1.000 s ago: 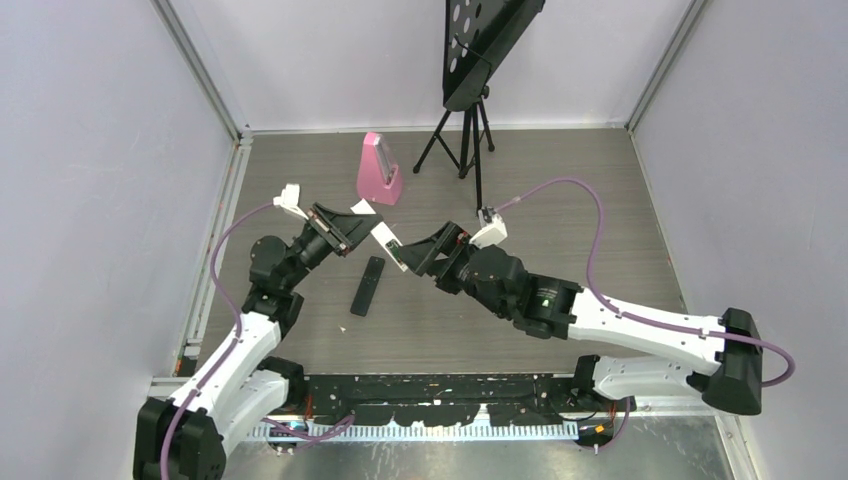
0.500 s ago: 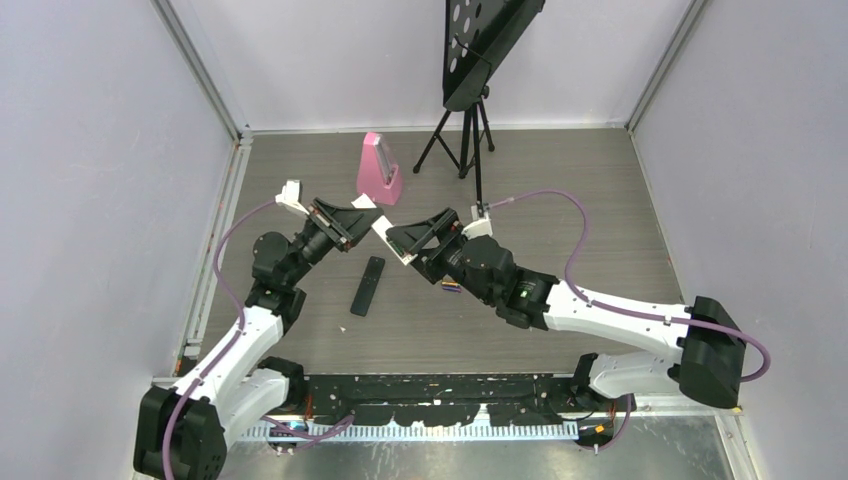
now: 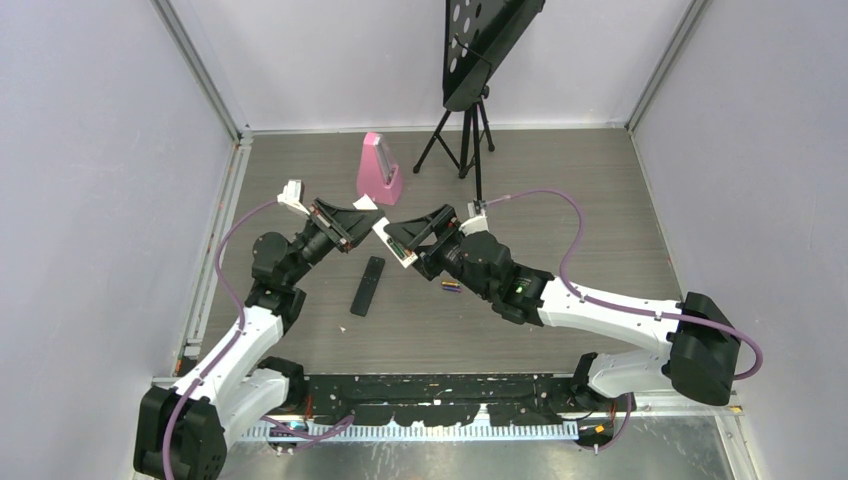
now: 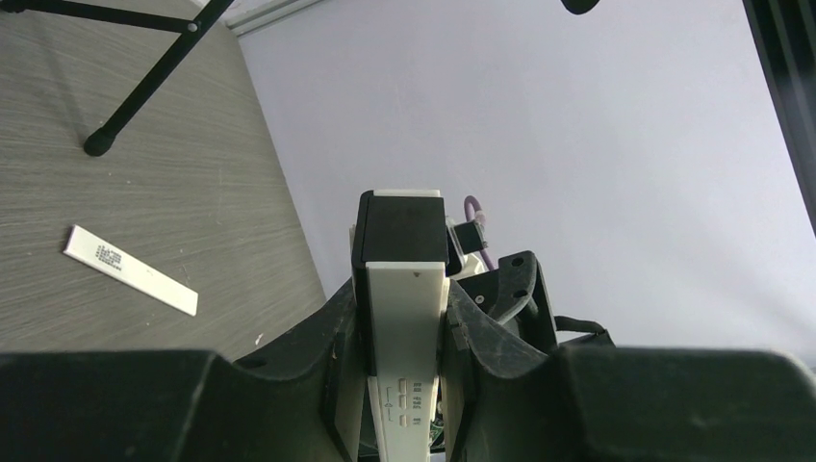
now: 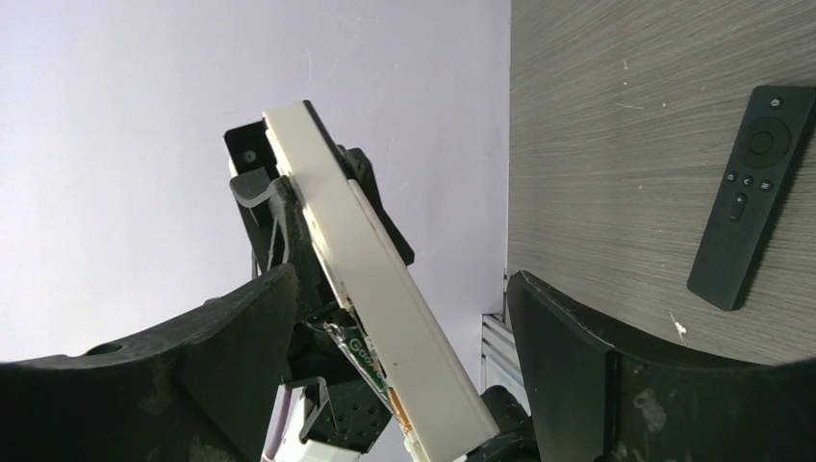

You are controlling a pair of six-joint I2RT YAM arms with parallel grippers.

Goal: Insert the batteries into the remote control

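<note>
– While both arms meet above the table (image 3: 560,200), where does the remote control (image 3: 367,286) sit?
– Flat on the table, buttons up, nothing touching it; it lies on the near side of both grippers; the batteries (image 3: 451,286) lie to its right, apart from it, just beside the right arm.
– Left gripper (image 3: 352,220)?
– Clenched on a white remote (image 5: 366,289), fingers pressed to both long edges; remote raised off the table, far end reaching the right gripper (image 3: 408,240).
– Right one clamped too?
– No, it is open; the white remote runs between its fingers.
– Anything else?
– White strip (image 4: 130,269) with a printed label, flat on the table.
</note>
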